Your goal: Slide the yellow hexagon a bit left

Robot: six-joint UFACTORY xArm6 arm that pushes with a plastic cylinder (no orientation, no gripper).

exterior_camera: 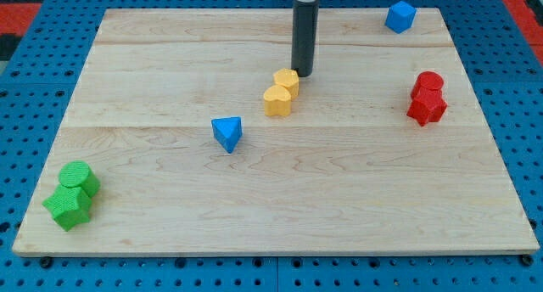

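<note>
No jaws are fitted, so none can be called wide, narrow or holding; the arm ends in a dark rod whose tip point(303, 75) is seen just right of and slightly beyond the yellow hexagon point(287, 80), touching it or nearly so.

The worktop point(280, 199) is a pale wooden board. On it, the hexagon lies a little beyond centre, and a yellow heart-like block point(277, 100) is pressed against its near-left side.

The main risk is judged to be this contact: a leftward push would likely carry the heart along, or the hexagon could be turned and deflected. A push off its centre could let the tip slip past its far side.

The blue triangular block point(227, 132), further near-left, could be struck if the push overran.
</note>
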